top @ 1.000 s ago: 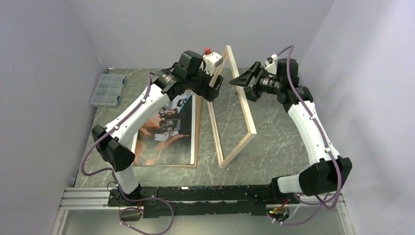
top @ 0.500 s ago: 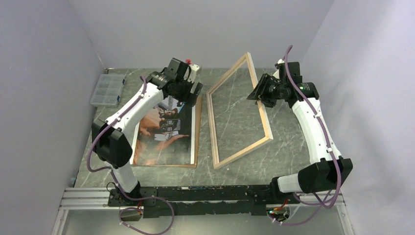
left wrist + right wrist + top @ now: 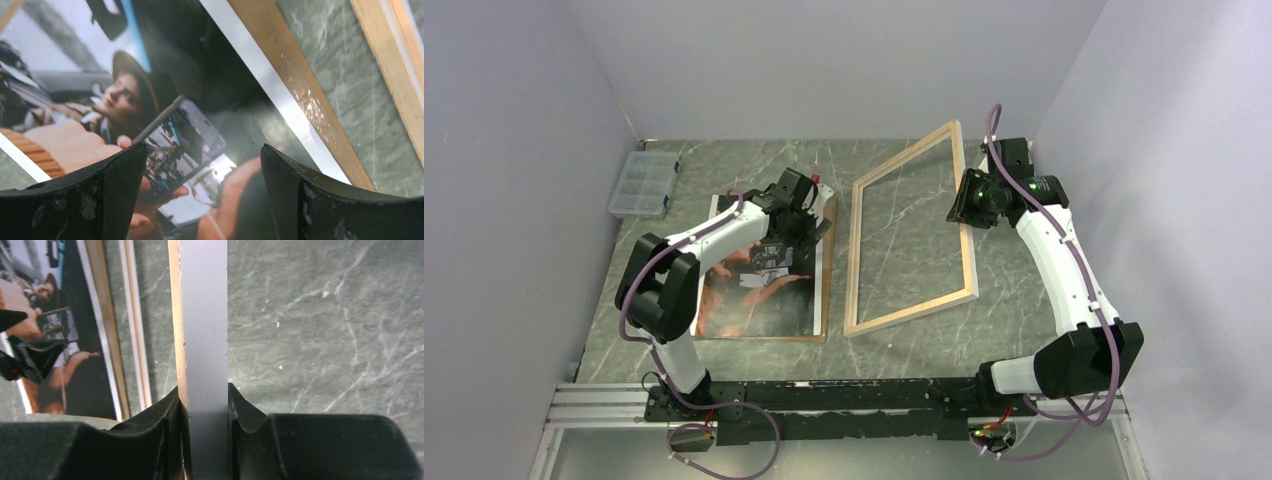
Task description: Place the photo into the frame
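Right pincer (image 3: 204,390) clamped on the frame (image 3: 911,311); left pincer (image 3: 202,150) gaping over the photo (image 3: 759,285).
Photo lies flat on the table (image 3: 1004,320) at 9 o'clock of centre. It's a glossy print in dark and orange-brown tones showing a woman in a hat and a hand holding a phone, with white strips on the long edges. It sits on a brown backing panel (image 3: 295,85) whose edge shows at its 3 o'clock side. Frame is just beside at 3 o'clock, light-wood rim, table veining visible through it. Right fingers are tight on both faces of its 3 o'clock rail. Left fingers are wide apart, gripping nothing, close over the print; can't tell if they touch.
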Robot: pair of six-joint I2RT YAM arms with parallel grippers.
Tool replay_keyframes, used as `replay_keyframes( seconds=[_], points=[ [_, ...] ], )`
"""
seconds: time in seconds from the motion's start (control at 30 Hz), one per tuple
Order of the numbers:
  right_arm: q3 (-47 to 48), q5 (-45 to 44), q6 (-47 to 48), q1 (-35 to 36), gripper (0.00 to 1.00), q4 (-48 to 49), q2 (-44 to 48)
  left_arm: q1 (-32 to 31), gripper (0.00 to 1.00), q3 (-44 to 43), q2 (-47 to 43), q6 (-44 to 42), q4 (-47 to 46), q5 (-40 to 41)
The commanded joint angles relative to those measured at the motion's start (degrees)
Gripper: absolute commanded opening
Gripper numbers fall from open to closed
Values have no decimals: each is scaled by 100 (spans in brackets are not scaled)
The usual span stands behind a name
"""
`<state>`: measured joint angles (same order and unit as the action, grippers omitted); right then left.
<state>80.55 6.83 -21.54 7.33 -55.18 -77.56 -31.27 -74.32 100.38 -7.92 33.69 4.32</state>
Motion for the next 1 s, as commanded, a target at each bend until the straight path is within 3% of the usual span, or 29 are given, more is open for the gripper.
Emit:
replay_keyframes(
  seconds=[0.0, 0.3, 0.57, 0.83, 0.97],
  points=[
    [-284, -961, 382, -31, 21, -189, 64, -28, 89, -73, 43, -227, -745, 151],
    [-946, -936, 442, 163, 25, 228, -452, -59, 90, -216, 145, -228, -604, 72],
    [-568, -1841, 432, 439, 26, -76, -1088, -64, 90, -176, 278, -383, -728, 278],
    [-484, -2212, 214, 490, 29, -203, -1719, -64, 90, -190, 523, -440, -816, 306],
    [-451, -2370, -134, 490, 36, -229, -2069, -64, 89, -135, 607, -484, -930, 500]
  ],
)
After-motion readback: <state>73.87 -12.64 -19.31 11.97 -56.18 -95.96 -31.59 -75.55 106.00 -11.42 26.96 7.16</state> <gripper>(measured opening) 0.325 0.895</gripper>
